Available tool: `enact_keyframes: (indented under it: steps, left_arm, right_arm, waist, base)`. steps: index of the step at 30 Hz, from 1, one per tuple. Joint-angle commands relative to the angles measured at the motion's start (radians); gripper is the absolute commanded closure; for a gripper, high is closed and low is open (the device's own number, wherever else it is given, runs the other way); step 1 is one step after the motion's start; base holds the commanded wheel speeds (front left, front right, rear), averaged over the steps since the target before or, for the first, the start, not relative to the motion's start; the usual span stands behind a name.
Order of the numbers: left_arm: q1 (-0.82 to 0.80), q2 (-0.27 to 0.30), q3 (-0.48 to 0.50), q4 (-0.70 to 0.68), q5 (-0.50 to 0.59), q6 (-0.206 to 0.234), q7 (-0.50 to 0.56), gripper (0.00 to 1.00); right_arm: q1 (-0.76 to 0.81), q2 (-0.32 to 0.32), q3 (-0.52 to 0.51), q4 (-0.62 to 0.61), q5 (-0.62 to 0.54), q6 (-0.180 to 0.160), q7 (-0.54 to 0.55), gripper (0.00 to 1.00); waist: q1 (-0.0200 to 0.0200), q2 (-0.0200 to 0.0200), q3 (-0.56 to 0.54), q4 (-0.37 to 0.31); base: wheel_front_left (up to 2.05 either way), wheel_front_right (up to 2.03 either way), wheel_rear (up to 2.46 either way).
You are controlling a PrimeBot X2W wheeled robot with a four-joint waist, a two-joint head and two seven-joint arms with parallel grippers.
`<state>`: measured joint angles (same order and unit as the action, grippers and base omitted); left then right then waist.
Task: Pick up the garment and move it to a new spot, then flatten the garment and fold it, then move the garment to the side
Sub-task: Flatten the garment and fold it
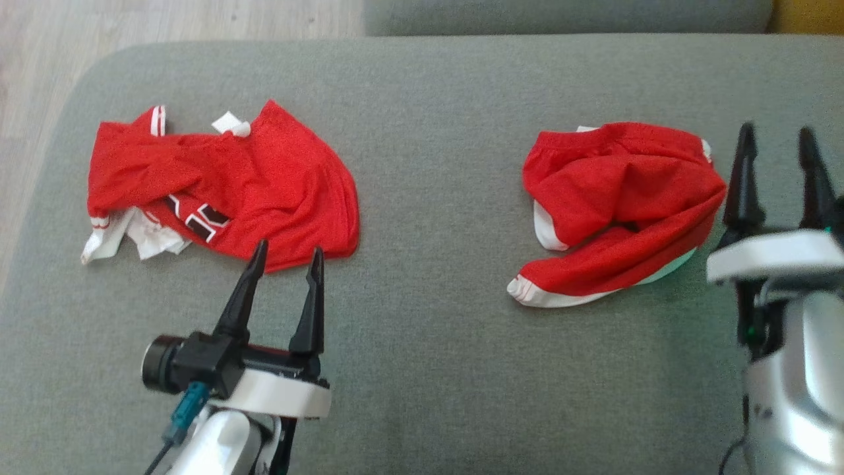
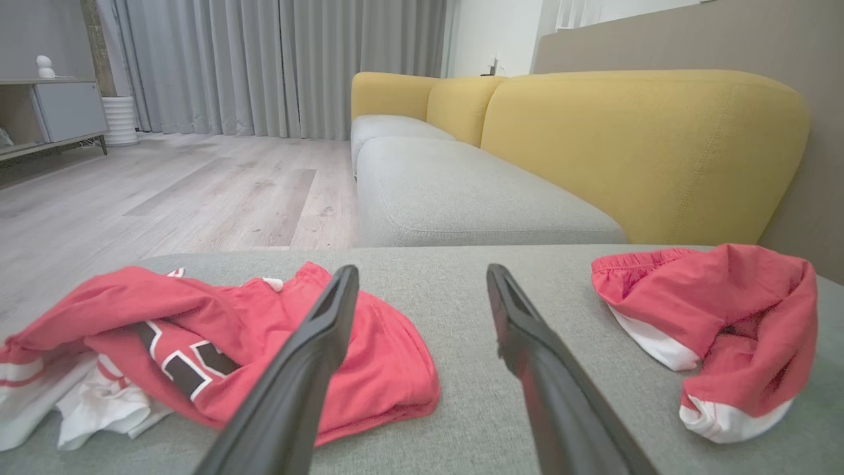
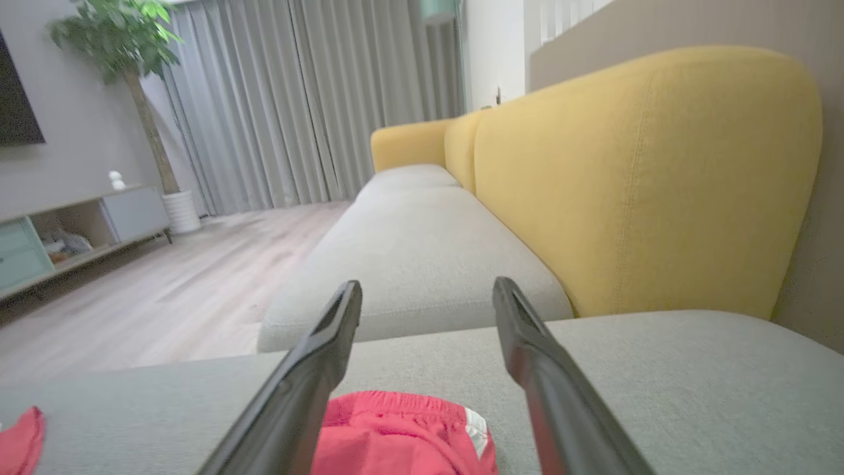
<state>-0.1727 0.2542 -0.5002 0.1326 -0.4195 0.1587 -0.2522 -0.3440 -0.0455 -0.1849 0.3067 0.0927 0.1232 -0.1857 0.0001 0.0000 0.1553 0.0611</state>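
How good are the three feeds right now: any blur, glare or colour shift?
Head view: evenly lit, grainy, no glare, jersey and shorts deep red. Left wrist view: sharp, wide-angle bending, reds washed pinkish. Right wrist view: blurred throughout, sofa and plant soft.

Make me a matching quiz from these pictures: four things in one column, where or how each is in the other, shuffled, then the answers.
1 lettered garment
2 plain red garment
3 left hand
4 sofa backrest

A yellow
B open, by the lettered garment's near edge
C crumpled at the left of the cushion
D heaped next to the right hand

Pairs: 1-C, 2-D, 3-B, 4-A
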Motion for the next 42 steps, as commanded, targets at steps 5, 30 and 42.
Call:
enact_keyframes:
  steps: [5,30,42]
  left_arm:
    - [-0.058,-0.017,0.066,-0.011,0.033,-0.034,-0.009,0.0]
    - [-0.079,-0.106,0.142,0.041,0.111,-0.125,-0.01,0.0]
    - [-0.034,-0.143,0.183,0.051,0.13,-0.148,-0.01,0.0]
  right_arm:
    - [-0.157,-0.005,-0.056,0.153,-0.089,0.008,0.072,0.0]
    - [-0.469,-0.005,-0.486,0.774,-0.415,0.008,0.201,1.0]
    - [-0.636,-0.079,-0.459,0.605,-0.546,0.008,0.092,1.0]
  waist:
    - [-0.0001,0.0,0.044,0.031]
    - [-0.0001,0.0,0.106,0.073]
    - [-0.0001,0.0,0.012,0.064]
  base:
    - [0.0,0.0,0.0]
    - [0.0,0.0,0.0]
    - [0.0,0.0,0.0]
